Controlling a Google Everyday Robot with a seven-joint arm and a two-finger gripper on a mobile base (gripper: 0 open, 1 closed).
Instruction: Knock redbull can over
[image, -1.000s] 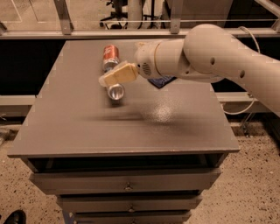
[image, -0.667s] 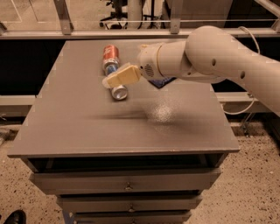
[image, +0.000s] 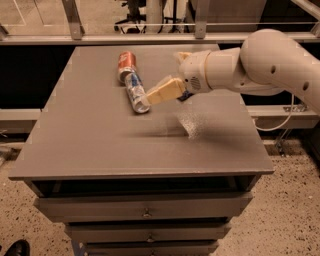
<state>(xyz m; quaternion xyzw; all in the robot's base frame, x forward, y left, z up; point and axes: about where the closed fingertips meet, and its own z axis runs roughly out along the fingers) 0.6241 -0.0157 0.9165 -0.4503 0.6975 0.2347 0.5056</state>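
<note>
Cans number two: one redbull can (image: 136, 93) on its side beside the end effector (image: 165, 91), grip indiscernible, one red can (image: 126, 64).

Jaws beside redbull can (image: 136, 92); soda can (image: 126, 62) behind; table (image: 100, 150) front free.

The arm (image: 280, 60) is cut by the right edge; its gripper (image: 162, 91), beside the blue can (image: 136, 92), hides some table (image: 100, 145).

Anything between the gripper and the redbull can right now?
Nothing visible. The gripper sits right beside the redbull can, on its right in the view; the can lies on its side on the table. The red soda can is at its far end, out of the path.
</note>
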